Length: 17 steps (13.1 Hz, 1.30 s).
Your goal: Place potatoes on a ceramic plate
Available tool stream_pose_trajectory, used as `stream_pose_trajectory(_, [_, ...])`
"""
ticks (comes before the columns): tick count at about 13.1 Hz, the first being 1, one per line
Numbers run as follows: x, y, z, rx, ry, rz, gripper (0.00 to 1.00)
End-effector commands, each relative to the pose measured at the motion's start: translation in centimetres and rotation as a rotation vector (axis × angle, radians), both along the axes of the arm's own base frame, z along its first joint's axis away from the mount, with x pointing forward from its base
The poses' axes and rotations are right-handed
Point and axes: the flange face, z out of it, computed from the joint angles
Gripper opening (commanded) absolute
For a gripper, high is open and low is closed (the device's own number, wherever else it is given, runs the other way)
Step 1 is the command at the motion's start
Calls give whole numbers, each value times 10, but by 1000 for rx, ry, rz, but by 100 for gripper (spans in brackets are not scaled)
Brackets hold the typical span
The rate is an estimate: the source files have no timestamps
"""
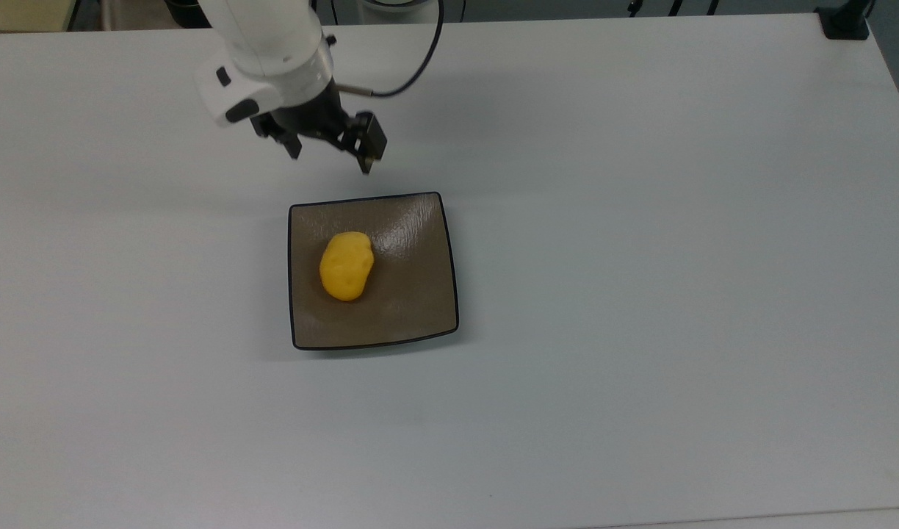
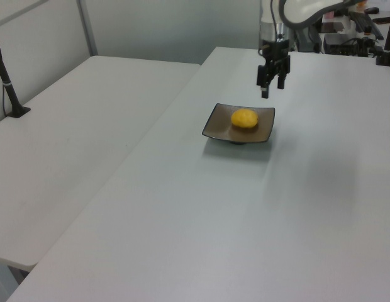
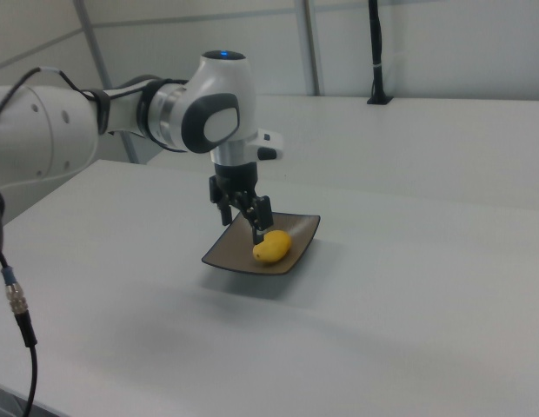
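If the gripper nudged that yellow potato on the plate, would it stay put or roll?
The potato would probably roll or wobble: it is a smooth, rounded oval. The glossy plate likely offers little grip. Its slightly dished shape and raised rim may keep it aboard. The gripper hangs open above the table, beyond the plate's edge.

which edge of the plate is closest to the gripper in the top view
The plate's upper edge in the top view. The open gripper hangs just beyond it, over bare table; the potato lies in the plate's left half.

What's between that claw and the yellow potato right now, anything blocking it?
Nothing visible. The potato already lies on the ceramic plate, and the gripper hangs open above the bare table past the plate's far edge in the top view, with only air between them.
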Motion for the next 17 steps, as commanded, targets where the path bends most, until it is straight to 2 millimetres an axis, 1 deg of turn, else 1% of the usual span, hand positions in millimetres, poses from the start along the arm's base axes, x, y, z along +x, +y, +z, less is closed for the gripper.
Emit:
stream_pose_trajectory(1, [-45,11,18,4,82,150,100])
stream_pose_trajectory(3, [-67,21,24,0,85,178,100])
stream_pose_trajectory(4, [-80,30,30,-3,82,195,100])
stream_pose_trajectory(5, [-88,34,35,-6,73,202,100])
stream_pose_trajectory(8, [-101,53,43,-12,36,237,100])
stream_pose_trajectory(11, [-95,61,42,-19,-47,239,100])
stream_pose_trajectory(13, [-89,61,43,-29,-69,244,100])
stream_pose_trajectory(15, [-83,60,39,-80,-62,275,100])
stream_pose_trajectory(17, [-81,65,38,-139,-47,313,100])
